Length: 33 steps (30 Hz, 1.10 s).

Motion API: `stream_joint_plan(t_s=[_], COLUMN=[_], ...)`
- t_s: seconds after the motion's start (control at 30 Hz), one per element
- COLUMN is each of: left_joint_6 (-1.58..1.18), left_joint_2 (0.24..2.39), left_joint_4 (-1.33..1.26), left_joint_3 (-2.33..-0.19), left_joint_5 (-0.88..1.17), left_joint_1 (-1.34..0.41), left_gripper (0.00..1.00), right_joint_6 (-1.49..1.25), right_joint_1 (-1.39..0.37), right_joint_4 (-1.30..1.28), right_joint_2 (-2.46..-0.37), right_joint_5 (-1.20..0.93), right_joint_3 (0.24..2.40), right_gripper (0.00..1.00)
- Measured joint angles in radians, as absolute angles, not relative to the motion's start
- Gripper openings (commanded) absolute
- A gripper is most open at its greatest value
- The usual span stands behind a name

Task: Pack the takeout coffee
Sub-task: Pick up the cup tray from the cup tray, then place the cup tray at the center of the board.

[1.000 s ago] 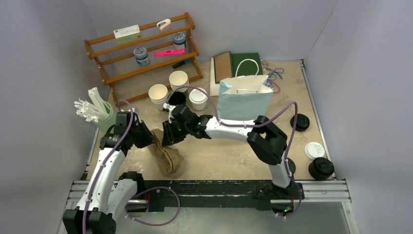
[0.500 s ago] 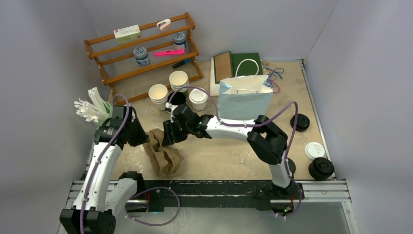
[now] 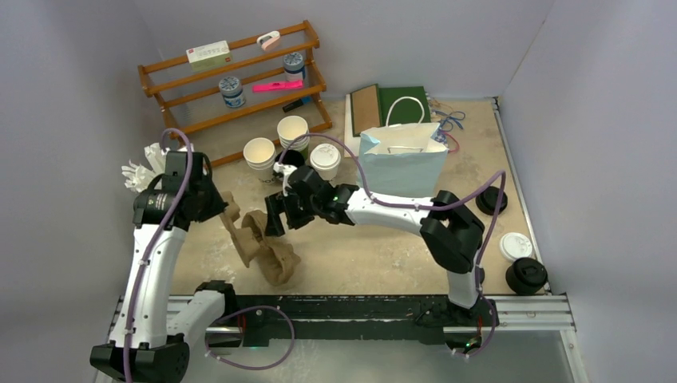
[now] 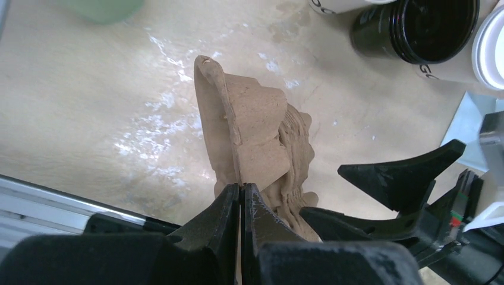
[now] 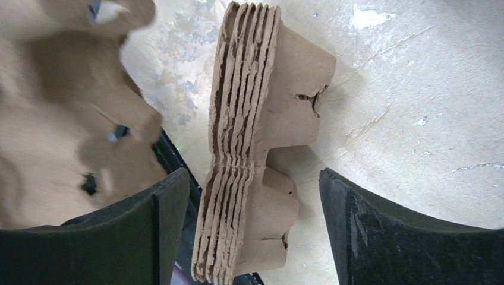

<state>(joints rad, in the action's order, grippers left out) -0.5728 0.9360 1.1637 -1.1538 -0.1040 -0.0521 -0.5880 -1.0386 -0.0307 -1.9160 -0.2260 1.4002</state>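
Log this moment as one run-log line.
left gripper: shut on one pulp carrier | right gripper: open, astride carrier stack | lidded cream cup: unpacked, beside paper bag

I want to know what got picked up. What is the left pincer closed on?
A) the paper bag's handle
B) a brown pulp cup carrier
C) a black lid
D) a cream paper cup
B: in the left wrist view the left pincer is shut on the thin edge of a brown cup carrier.
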Motion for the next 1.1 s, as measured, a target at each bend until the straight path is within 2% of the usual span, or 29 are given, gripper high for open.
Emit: stream_joint_plan(t_s=[0.1,0.17,0.2,0.23,0.27,0.3,0.37,0.43,0.63,0.83,0.9,0.93,0.97,1.1], left_joint_6=[-0.559,-0.555,-0.555,-0.555,-0.555,-0.554,-0.552,-0.546,-0.527,-0.501,-0.494,-0.491,-0.486,-0.474], left_joint_2=[0.949,0.958,0.959,0.957,0.954,0.950,0.941,0.937,0.940,0.958,0.960,0.961,0.961,0.963], left_joint_4=[1.200,1.213,1.216,1.216,1.215,1.214,1.213,1.213,1.213,1.212,1.209,1.208,1.206,1.200], left_joint_3=[-1.214,-1.266,-1.294,-1.320,-1.340,-1.359,-1.382,-1.388,-1.390,-1.462,-1.496,-1.510,-1.522,-1.547], left_joint_5=[-0.156,-0.202,-0.228,-0.251,-0.270,-0.288,-0.313,-0.326,-0.331,-0.352,-0.366,-0.373,-0.377,-0.372], left_joint_1=[-0.052,-0.052,-0.052,-0.052,-0.052,-0.052,-0.052,-0.052,-0.052,-0.052,-0.052,-0.052,-0.052,-0.052], left_gripper=[0.00,0.00,0.00,0.00,0.00,0.00,0.00,0.00,0.00,0.00,0.00,0.00,0.00,0.00], right_joint_6=[-0.545,-0.514,-0.503,-0.496,-0.494,-0.495,-0.497,-0.514,-0.591,-0.614,-0.619,-0.624,-0.631,-0.651], right_joint_1=[-1.061,-1.088,-1.103,-1.111,-1.121,-1.129,-1.137,-1.127,-1.024,-1.005,-1.020,-1.028,-1.038,-1.062], right_joint_4=[-0.069,-0.110,-0.131,-0.144,-0.160,-0.172,-0.191,-0.186,-0.018,0.052,0.058,0.062,0.066,0.093], right_joint_2=[-1.932,-1.956,-1.970,-1.979,-1.991,-1.997,-1.996,-1.992,-1.937,-1.983,-2.037,-2.063,-2.099,-2.162], right_joint_5=[-0.199,-0.165,-0.147,-0.136,-0.126,-0.123,-0.117,-0.120,-0.265,-0.279,-0.272,-0.269,-0.266,-0.250], right_joint_3=[1.421,1.446,1.457,1.462,1.466,1.466,1.464,1.452,1.262,1.293,1.363,1.398,1.451,1.562], right_gripper=[0.84,0.79,0.72,0.58,0.39,0.29,0.23,0.21,0.27,0.28,0.39,0.54,0.61,0.79])
